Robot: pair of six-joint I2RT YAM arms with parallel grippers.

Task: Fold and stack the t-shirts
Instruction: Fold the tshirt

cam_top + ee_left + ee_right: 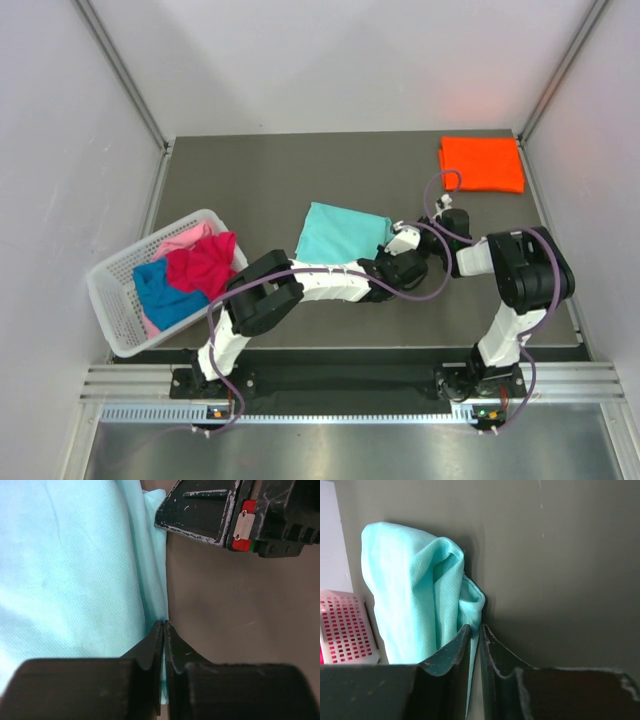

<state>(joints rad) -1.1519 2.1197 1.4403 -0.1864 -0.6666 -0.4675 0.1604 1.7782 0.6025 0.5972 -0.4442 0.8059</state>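
The teal t-shirt [340,232] lies at about the middle of the grey worktop [300,170], partly folded. Both arms reach in over its 3 o'clock edge. In the left wrist view the left fingers [159,630] stand all but together, with a thin sliver of teal cloth showing in the slit between them, so they are pinching the shirt's edge. The broad teal panel spreads away toward 9 o'clock of that view and bare worktop lies toward 3 o'clock. The scuffed black body of the other arm's hand shows at 1 o'clock, just past the shirt's far corner. In the right wrist view the right fingers [466,632] are likewise drawn close. A narrow strip of teal runs down between them, and the shirt is bunched in upright folds just beyond their tips; these fingers too are clamped on the teal cloth. The orange t-shirt [482,163] lies folded into a flat rectangle at about 1 o'clock on the worktop, near the far right corner and well apart from the teal one. At 9 o'clock, tilted over the worktop's left edge, sits a white lattice basket [112,310]. It holds a pink t-shirt [185,238] toward its far end, a magenta-red t-shirt [205,265] heaped in the middle and spilling over the rim toward the arms, and a blue t-shirt [165,295] at the near end, all three crumpled and touching.
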